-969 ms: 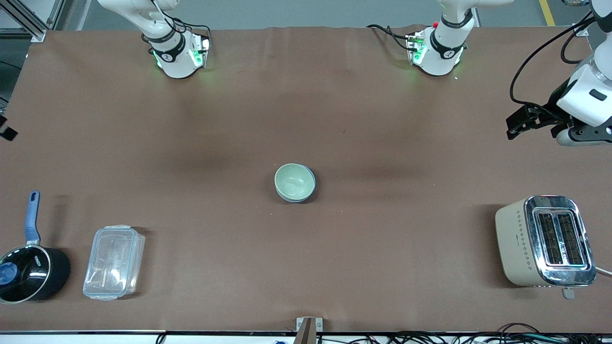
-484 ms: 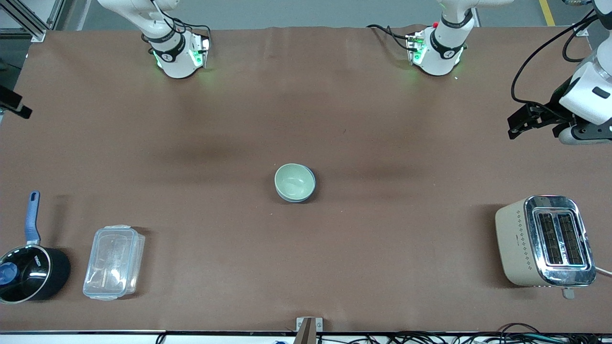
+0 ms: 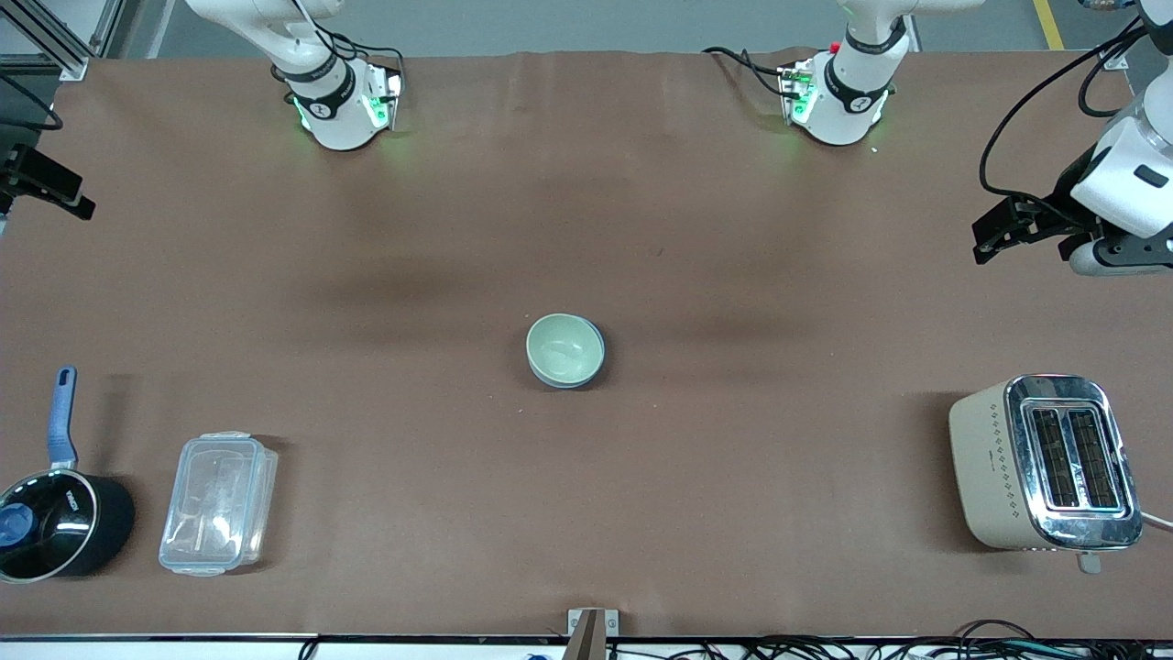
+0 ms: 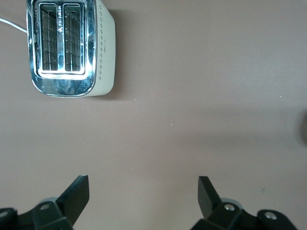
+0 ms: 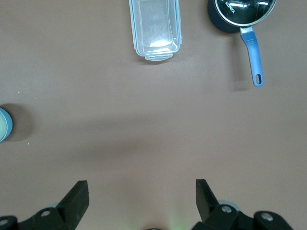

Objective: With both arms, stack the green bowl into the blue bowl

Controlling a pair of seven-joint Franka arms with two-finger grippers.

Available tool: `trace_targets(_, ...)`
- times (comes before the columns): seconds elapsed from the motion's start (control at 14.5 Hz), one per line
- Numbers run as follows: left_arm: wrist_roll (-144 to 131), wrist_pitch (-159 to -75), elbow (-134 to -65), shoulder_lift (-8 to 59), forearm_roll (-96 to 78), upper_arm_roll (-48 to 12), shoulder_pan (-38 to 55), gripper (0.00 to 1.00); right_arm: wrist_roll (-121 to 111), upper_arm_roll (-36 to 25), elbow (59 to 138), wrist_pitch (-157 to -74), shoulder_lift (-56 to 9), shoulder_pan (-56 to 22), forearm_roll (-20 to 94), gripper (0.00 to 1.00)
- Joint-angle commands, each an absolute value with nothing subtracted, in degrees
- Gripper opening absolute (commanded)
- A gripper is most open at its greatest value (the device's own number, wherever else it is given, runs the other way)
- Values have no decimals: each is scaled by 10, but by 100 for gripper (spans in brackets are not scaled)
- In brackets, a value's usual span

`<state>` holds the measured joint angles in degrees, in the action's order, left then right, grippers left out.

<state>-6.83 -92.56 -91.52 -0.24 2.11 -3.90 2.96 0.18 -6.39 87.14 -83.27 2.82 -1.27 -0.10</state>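
Since the earlier frame my right gripper (image 3: 46,183) has moved sideways at the bench (image 3: 586,504) edge; left gripper (image 3: 1008,229) barely shifted. Both jaws spread, empty. Green bowl (image 3: 564,347) sits nested in blue bowl (image 3: 597,365), mid-bench. I judge stacking complete; next, only park arms.

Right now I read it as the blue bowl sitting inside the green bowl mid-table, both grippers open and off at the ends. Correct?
Not quite: the front view shows the green bowl nested inside the blue bowl. The rest holds: the left gripper and the right gripper are open, away at the table's ends.
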Motion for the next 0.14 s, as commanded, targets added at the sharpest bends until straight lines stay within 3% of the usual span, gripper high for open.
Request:
trace_targets(0.0,-56,-914,-908,-7,-7,-42,26,100,1,-63,902,-855,49,-10,5,99)
trace_targets(0.07,-57,-914,-908,-7,-10,-42,26,100,1,-63,901,-855,49,-9,5,99)
